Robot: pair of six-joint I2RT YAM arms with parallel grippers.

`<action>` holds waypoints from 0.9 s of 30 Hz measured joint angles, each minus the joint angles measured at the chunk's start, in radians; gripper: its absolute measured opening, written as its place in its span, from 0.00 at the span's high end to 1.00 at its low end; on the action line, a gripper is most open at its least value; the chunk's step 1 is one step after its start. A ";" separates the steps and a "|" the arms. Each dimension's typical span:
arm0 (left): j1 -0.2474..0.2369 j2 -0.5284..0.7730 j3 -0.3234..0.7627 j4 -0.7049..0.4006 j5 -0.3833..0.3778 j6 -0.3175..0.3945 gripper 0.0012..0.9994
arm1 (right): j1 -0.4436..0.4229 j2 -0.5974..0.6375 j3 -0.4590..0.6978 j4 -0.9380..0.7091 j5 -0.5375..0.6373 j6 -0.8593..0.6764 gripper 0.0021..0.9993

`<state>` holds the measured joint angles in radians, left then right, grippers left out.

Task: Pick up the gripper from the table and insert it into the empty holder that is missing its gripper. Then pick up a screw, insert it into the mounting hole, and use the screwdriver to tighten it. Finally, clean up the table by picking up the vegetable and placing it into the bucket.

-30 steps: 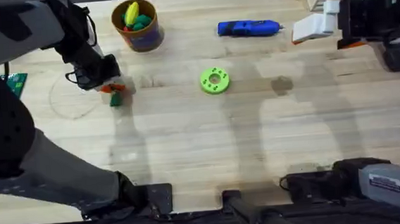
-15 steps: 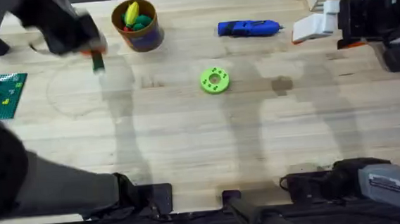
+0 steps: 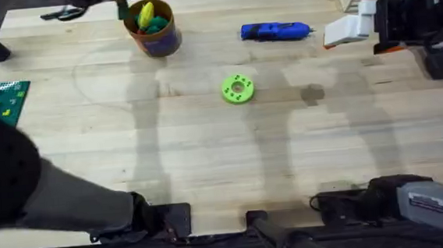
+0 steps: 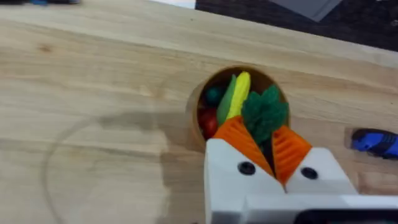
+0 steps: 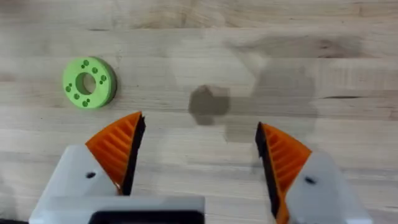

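Apparently no legible writing: screwdriver [image 3: 275, 31].

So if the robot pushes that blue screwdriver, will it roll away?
Probably a little. The screwdriver looks rounded and pen-shaped and lies on its side on the smooth wooden table, so a sideways push could roll it. It looks like stiff plastic, so it likely won't bend. Pushed from one end, it would more likely slide.

No text, brand, number or sign can be read; a white label [image 3: 429, 201] on the right arm's base at the overhead view's lower right carries dark print too small to make out
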<state>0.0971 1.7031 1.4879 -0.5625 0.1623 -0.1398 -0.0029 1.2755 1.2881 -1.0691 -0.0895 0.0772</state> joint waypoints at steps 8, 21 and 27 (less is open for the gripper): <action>-0.032 0.138 -0.001 0.062 0.003 0.000 0.98 | 0.000 0.000 0.000 0.000 0.000 0.000 0.01; -0.032 0.166 -0.002 0.062 0.003 -0.003 0.39 | 0.000 0.000 0.000 0.000 0.000 0.000 0.01; -0.032 0.114 -0.003 -0.049 0.002 -0.003 0.15 | 0.000 0.000 0.000 0.000 0.000 0.000 0.01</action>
<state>0.0650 1.8166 1.4853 -0.6114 0.1643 -0.1428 -0.0029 1.2755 1.2881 -1.0691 -0.0895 0.0772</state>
